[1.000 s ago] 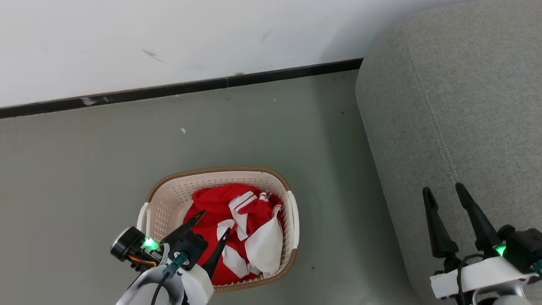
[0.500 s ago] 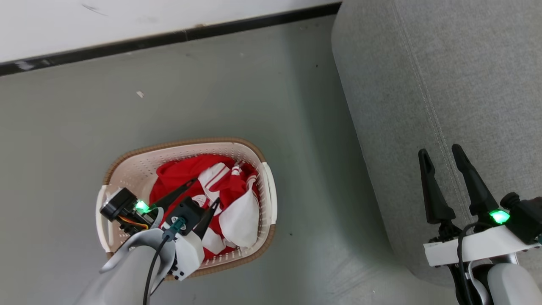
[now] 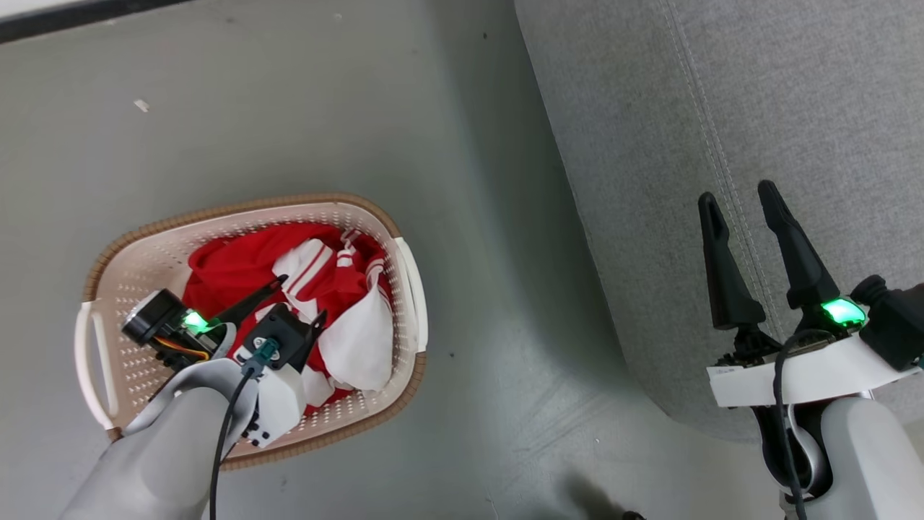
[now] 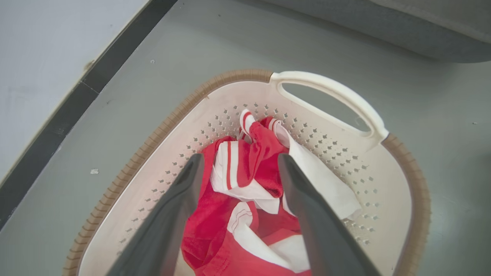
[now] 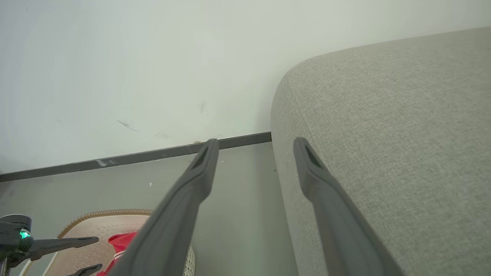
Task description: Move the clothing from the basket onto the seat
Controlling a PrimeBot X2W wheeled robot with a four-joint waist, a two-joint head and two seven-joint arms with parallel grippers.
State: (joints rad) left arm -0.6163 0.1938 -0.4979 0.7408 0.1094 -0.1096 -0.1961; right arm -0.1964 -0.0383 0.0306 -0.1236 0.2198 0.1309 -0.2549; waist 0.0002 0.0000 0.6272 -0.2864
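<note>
We see L gripper (image 3: 300, 296) jaws spread wide, nothing held, hanging over the clothing (image 3: 238, 267). All of it sits bunched in the basket (image 3: 238, 206) on the floor (image 3: 289, 108), left of the seat (image 3: 794, 87). Fingers straddle the red/white heap, prob lined up to pinch a top fold; contact w/ cloth we can't tell. R gripper (image 3: 735, 191) also released, empty, over seat's left edge, well apart from basket, likely parked out of the way. Seat bare so far.

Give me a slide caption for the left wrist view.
Open left gripper poised over red-and-white clothing piled in the cream basket on the grey floor.
</note>
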